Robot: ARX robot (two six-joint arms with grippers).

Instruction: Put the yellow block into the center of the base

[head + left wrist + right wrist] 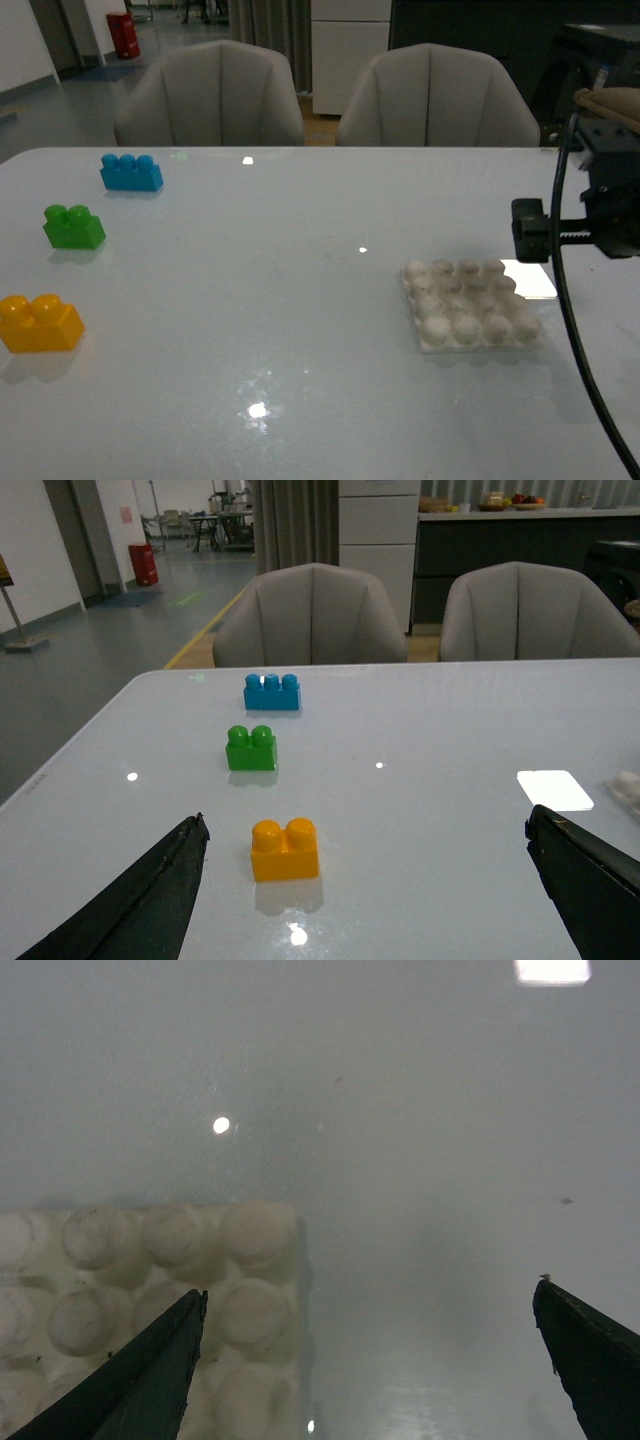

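Note:
The yellow block (40, 322) sits on the table at the near left; in the left wrist view it (285, 849) lies ahead between my open fingers, nearer the left one. My left gripper (365, 825) is open and empty. The off-white studded base (468, 303) lies at the right of the table. My right gripper (370, 1300) is open and empty above the table, and the base's corner (150, 1300) shows under one of its fingers. In the front view part of the right arm (590, 220) hangs just right of the base.
A green two-stud brick (73, 226) and a blue three-stud brick (131, 172) sit behind the yellow block at the left. A bright white rectangle (528, 279) lies beside the base. Two grey chairs (210, 95) stand behind the table's far edge.

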